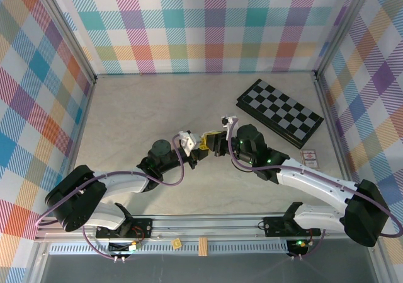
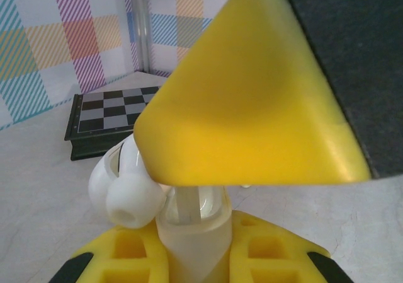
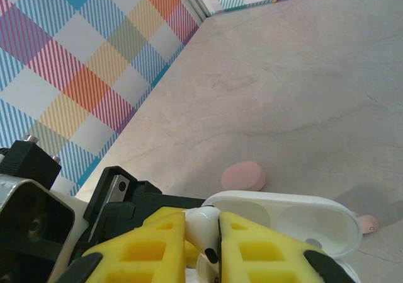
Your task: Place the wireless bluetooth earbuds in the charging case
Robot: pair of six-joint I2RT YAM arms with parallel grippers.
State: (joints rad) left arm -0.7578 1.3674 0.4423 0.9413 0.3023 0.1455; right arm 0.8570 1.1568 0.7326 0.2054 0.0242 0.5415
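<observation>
A white earbud is pinched between the 2 fingers of the right gripper, low in the right wrist view, at the left end of the open white charging case. The left gripper appears clamped on that case's edge. The bud is judged light, hard and slippery. It is best held lightly across its stem, so that it can be tipped into 1 well without popping out.
</observation>
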